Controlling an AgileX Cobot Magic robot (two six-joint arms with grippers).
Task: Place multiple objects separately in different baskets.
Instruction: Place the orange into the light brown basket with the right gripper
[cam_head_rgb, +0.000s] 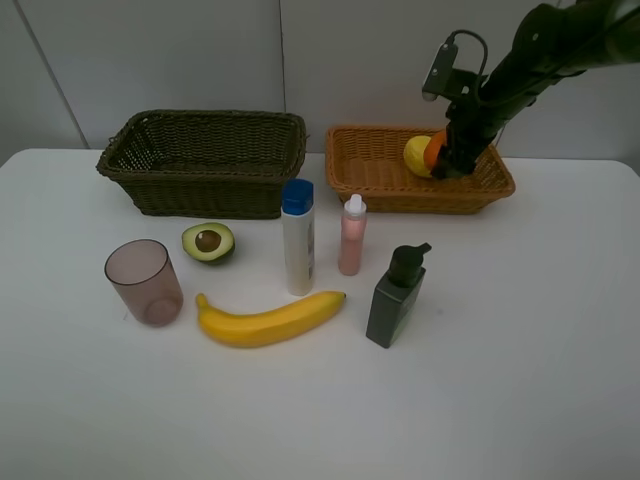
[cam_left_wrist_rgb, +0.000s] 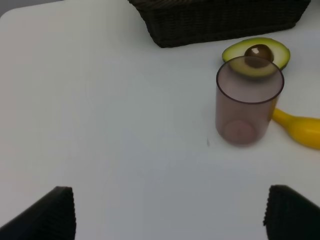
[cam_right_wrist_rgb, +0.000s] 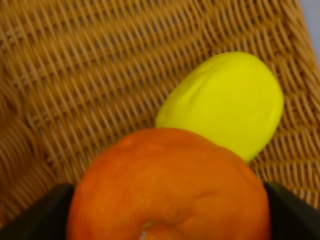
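Observation:
My right gripper (cam_head_rgb: 447, 165) is shut on the orange (cam_head_rgb: 434, 150) (cam_right_wrist_rgb: 170, 190), holding it low inside the orange-tan basket (cam_head_rgb: 380, 188) (cam_right_wrist_rgb: 75, 75). The orange sits right beside the lemon (cam_head_rgb: 416, 155) (cam_right_wrist_rgb: 225, 107), which lies on the weave. The dark basket (cam_head_rgb: 200, 190) (cam_left_wrist_rgb: 220, 22) holds nothing. In front of the baskets on the table are the halved avocado (cam_head_rgb: 208, 242) (cam_left_wrist_rgb: 282, 52), mauve cup (cam_head_rgb: 145, 282) (cam_left_wrist_rgb: 248, 107), banana (cam_head_rgb: 270, 320) (cam_left_wrist_rgb: 300, 129), white blue-capped bottle (cam_head_rgb: 297, 240), pink bottle (cam_head_rgb: 352, 237) and dark pump bottle (cam_head_rgb: 396, 298). My left gripper (cam_left_wrist_rgb: 172, 215) stands open above bare table, short of the cup.
The white table (cam_head_rgb: 520, 380) runs to a grey wall behind the baskets. The left arm does not show in the high view. The three bottles stand upright close together in the middle.

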